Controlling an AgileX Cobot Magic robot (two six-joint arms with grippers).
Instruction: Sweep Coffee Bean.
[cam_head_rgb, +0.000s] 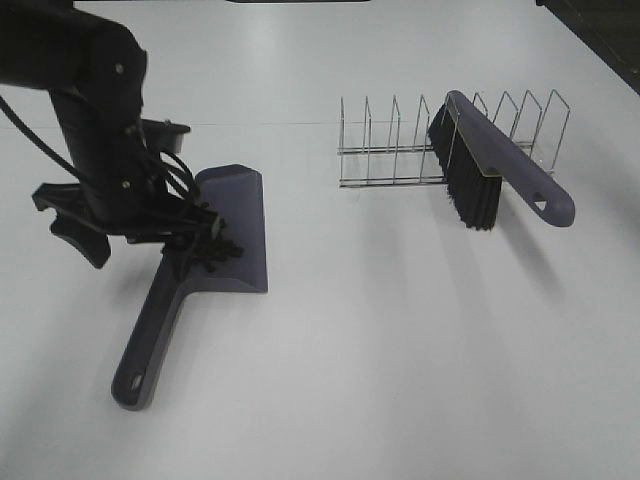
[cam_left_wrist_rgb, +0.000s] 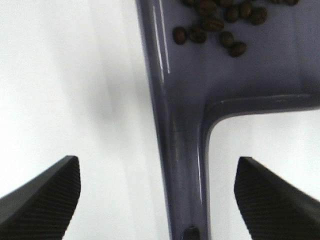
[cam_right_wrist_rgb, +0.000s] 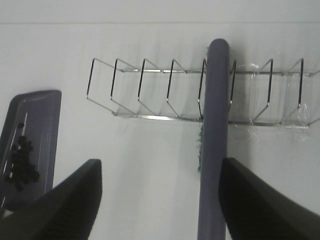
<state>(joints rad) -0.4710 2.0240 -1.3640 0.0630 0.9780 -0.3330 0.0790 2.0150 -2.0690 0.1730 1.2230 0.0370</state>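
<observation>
Left pincer (cam_left_wrist_rgb: 157, 197) above coffee bean (cam_left_wrist_rgb: 220, 22)

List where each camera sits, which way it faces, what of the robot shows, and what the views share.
Exterior high: mounted above the white table, looking down; shows the left arm over the dustpan, with the brush resting in the wire rack.
Left wrist: on the left arm, looking down past the open left hand at the dustpan handle and the coffee beans.
Right wrist: on the right arm, looking past the open right hand at the brush and rack.
Shared: dustpan and beans appear in all three; brush and rack in two.
</observation>
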